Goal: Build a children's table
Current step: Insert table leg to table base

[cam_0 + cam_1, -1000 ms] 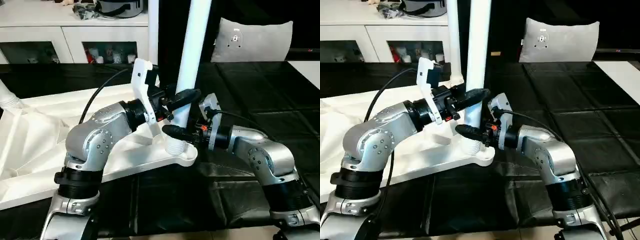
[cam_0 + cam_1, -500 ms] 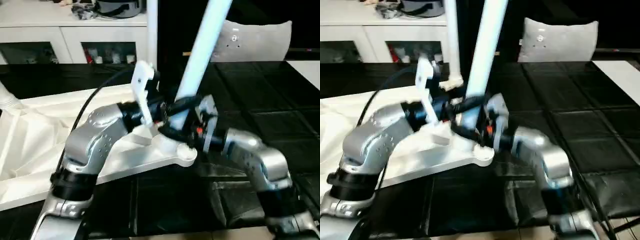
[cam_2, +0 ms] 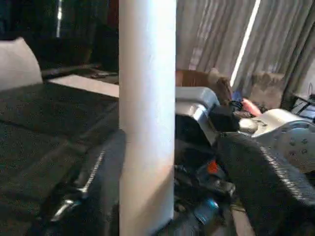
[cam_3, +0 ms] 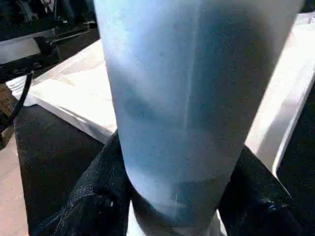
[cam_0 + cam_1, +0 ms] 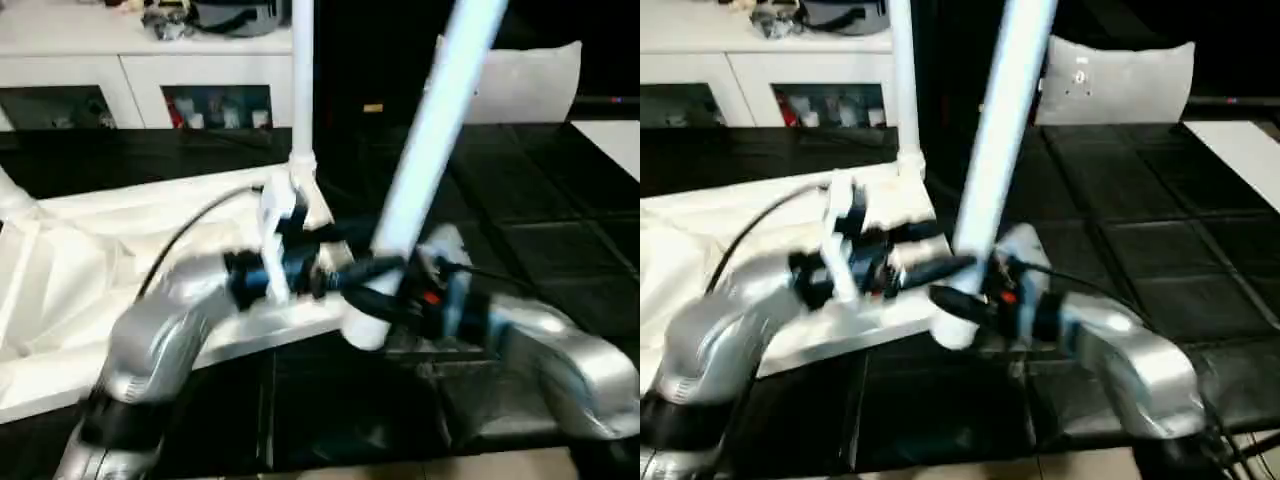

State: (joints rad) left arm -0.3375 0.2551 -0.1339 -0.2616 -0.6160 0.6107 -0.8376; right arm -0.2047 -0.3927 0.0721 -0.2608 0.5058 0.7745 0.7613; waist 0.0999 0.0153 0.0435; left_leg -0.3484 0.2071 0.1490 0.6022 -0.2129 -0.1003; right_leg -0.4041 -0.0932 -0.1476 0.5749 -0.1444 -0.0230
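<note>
Tabletop [image 5: 60, 270] is lying at centre left; a tilted leg [image 5: 425, 170] is leaning off its corner, right gripper [image 4: 172, 196] clasping it, left gripper [image 3: 172, 162] standing wide. Firmly held, it is not risking toppling.

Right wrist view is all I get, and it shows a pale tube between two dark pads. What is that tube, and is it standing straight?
Observer: It is a white table leg. The head views show it leaning, its top tipped toward the robot's right, with the right gripper shut on it near its lower end.
Operator: Is the other hand holding it too?
Observer: The left gripper is around the same leg, but open. Its wrist view shows a gap between the leg and one finger.
Operator: Are any legs fitted already?
Observer: Yes, another leg stands upright at a far corner of the tabletop.
</note>
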